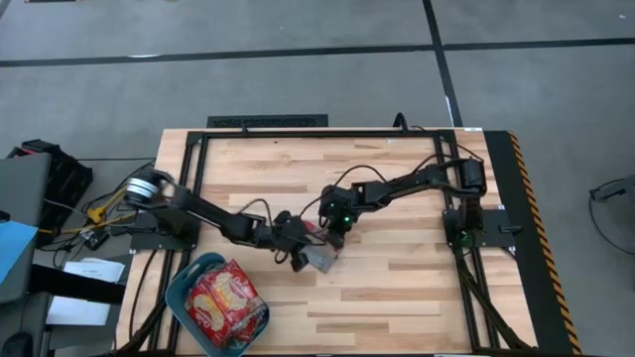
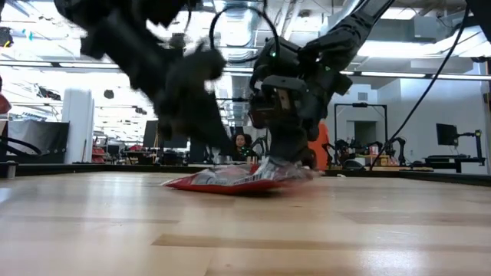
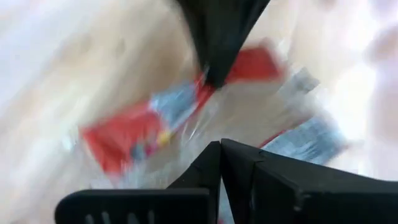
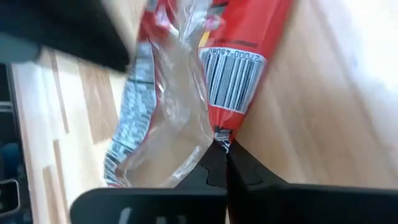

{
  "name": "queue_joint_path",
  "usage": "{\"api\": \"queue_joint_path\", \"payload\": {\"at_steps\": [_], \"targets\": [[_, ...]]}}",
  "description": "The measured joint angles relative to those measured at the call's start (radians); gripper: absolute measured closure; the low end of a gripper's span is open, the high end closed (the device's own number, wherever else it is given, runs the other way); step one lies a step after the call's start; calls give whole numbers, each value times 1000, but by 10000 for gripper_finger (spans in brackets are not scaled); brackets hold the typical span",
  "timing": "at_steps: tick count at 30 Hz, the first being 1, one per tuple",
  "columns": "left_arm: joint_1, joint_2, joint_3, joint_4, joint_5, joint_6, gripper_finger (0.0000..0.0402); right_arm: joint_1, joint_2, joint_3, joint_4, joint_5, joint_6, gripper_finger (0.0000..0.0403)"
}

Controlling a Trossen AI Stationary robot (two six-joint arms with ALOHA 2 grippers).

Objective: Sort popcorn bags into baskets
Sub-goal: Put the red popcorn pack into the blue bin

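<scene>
At frame centre, my right gripper point(image 1: 332, 241), closed, pinches the last flat red popcorn packet point(image 1: 319, 255), my left gripper closed on nothing just above it; others fill the teal plastic bin point(image 1: 180, 288), lower left.

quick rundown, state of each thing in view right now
popcorn bag on the table: lying flat on the wood mid-table, outside the bin
right claw: shut on that bag's edge
left claw: shut, down at the same bag
teal bin: at the table's near left corner, holding several red popcorn bags

Wooden table point(image 1: 397, 288) carries basket point(image 1: 181, 297) and popcorn bag point(image 1: 322, 256).
</scene>
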Motion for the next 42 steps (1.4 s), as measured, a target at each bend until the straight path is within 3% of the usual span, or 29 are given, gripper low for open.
{"api": "queue_joint_path", "payload": {"at_steps": [11, 19, 30, 42], "targets": [[-12, -481, 6, -227, -59, -59, 401, 10, -145, 0, 102, 47, 171, 398], [-92, -794, 7, -208, -169, -69, 401, 91, -208, 70, 261, 224, 299, 398], [-204, -1045, 7, -208, -293, 8, 401, 233, 94, 588, 223, 290, 262, 398], [-236, -1119, 7, -220, -294, 17, 401, 323, 471, 1095, 22, 237, 277, 395]]}}
